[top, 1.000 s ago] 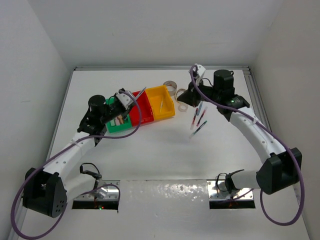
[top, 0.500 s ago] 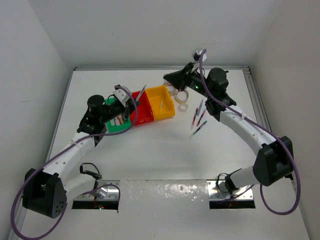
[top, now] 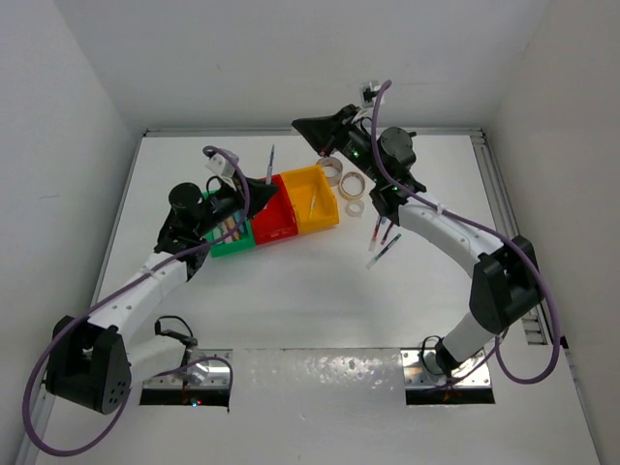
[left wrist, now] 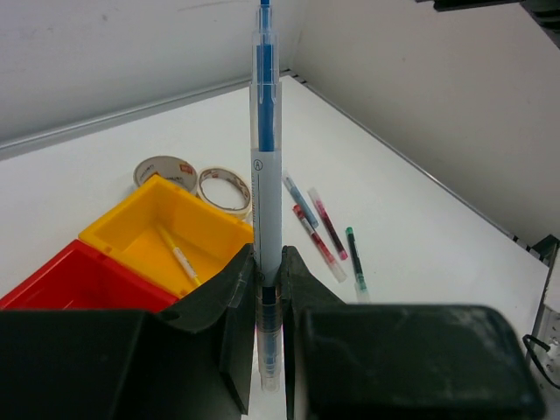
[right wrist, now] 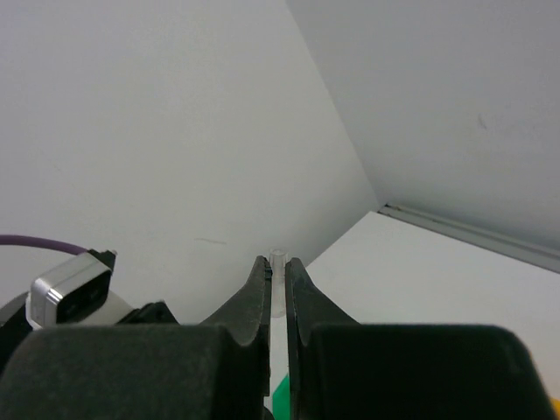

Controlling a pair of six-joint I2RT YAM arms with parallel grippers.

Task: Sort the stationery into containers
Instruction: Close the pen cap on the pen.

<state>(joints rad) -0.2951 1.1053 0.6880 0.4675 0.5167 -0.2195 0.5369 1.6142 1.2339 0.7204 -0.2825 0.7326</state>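
R arm [top: 455,237] has swung left since prev. frames. R gripper [top: 308,128] now hangs high beyond yellow bin [top: 334,203], jaws narrow, pinching a thin clear piece [right wrist: 278,255]. L gripper [left wrist: 267,262] has shifted slightly and clamps a blue pen [left wrist: 265,166], now near upright, by red bin [top: 276,228] and green bin [top: 232,248]. Three tape rolls [top: 351,184] lie just beside yellow bin. Loose pens [top: 384,232] lie to their right, unmoved.
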